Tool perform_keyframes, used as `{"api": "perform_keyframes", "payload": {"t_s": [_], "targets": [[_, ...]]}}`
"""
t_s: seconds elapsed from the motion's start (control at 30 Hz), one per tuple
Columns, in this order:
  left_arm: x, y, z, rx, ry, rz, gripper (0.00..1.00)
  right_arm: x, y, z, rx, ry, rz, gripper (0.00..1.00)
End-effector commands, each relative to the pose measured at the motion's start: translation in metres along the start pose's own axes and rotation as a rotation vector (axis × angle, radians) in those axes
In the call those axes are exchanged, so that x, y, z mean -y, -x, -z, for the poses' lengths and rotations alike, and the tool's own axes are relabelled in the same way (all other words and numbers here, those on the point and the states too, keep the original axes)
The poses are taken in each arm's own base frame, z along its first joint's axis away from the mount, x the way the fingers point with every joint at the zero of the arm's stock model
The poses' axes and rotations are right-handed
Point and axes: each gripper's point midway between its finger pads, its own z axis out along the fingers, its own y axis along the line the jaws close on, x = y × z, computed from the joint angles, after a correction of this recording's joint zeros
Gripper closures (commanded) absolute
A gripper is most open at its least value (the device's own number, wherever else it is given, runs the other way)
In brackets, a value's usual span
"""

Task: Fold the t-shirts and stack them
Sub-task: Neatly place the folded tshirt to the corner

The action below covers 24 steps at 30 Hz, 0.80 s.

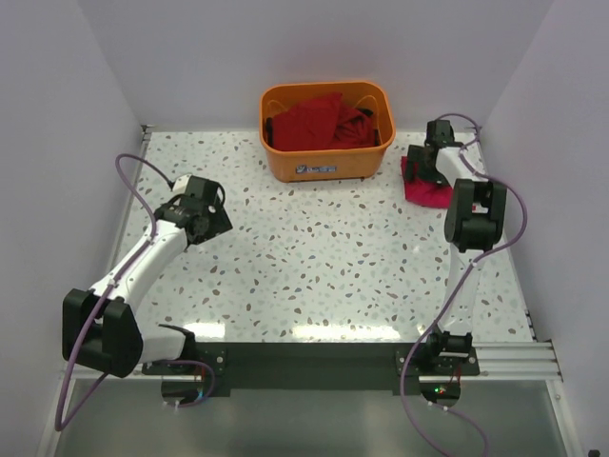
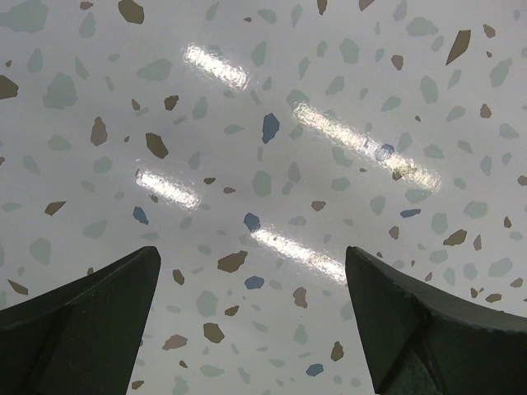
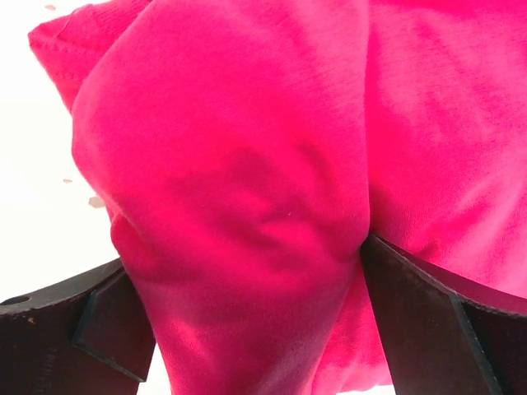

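Note:
A bright pinkish-crimson t-shirt (image 1: pixel 425 188) lies bunched at the far right of the table. My right gripper (image 1: pixel 434 160) is down on it. In the right wrist view the shirt (image 3: pixel 247 148) fills the frame, and the right gripper (image 3: pixel 247 280) stands open with a thick fold of cloth bulging between its wide-apart fingers (image 3: pixel 428 329). Darker red t-shirts (image 1: pixel 319 122) are heaped in the orange basket (image 1: pixel 328 164). My left gripper (image 1: pixel 203 211) is open and empty, low over bare table at the left; in the left wrist view this gripper (image 2: pixel 251 276) has only speckled tabletop between its fingers.
The orange basket stands at the back centre. White walls close in the table at the back and on both sides. The speckled tabletop (image 1: pixel 314 257) stretches between the arms. Cables loop from both arms.

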Motion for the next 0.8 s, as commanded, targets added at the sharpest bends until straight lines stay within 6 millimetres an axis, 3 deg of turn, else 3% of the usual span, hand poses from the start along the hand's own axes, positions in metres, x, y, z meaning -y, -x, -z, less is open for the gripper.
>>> {"api": "perform_keyframes", "payload": {"t_s": [0.0,0.07,0.1,0.2,0.27,0.3,0.33,0.43,0.47,0.53,0.77], "targets": [[0.005,0.018,0.007,0.042,-0.022,0.013,0.0,-0.006,0.018,0.035,0.035,0.062,0.048,0.02],[0.004,0.017,0.008,0.04,-0.022,0.012,0.0,-0.013,0.029,0.056,0.082,0.115,0.037,0.01],[0.004,0.018,0.009,0.045,-0.026,0.015,0.0,-0.013,0.043,0.078,0.131,0.129,0.026,0.01],[0.005,0.018,0.012,0.05,-0.04,0.02,0.0,-0.007,0.058,0.105,0.183,0.109,-0.028,0.01],[0.005,0.019,0.014,0.056,-0.046,0.025,0.0,0.019,0.063,0.119,0.208,-0.024,-0.1,0.02],[0.004,0.02,0.015,0.058,-0.05,0.027,0.0,0.033,0.057,0.122,0.194,-0.108,-0.14,0.07],[0.004,0.019,0.015,0.058,-0.049,0.025,0.0,0.034,0.053,0.122,0.176,-0.112,-0.145,0.07],[0.002,0.022,0.019,0.072,-0.051,0.029,0.0,0.042,0.036,0.114,0.12,-0.176,-0.148,0.37],[0.003,0.023,0.02,0.076,-0.054,0.031,0.0,0.041,0.033,0.108,0.116,-0.171,-0.148,0.54],[0.002,0.023,0.02,0.075,-0.051,0.029,0.0,0.03,0.023,0.097,0.084,-0.121,-0.139,0.65],[0.0,0.019,0.018,0.068,-0.044,0.03,0.0,-0.015,0.008,0.052,0.015,0.012,-0.053,0.72]]}}
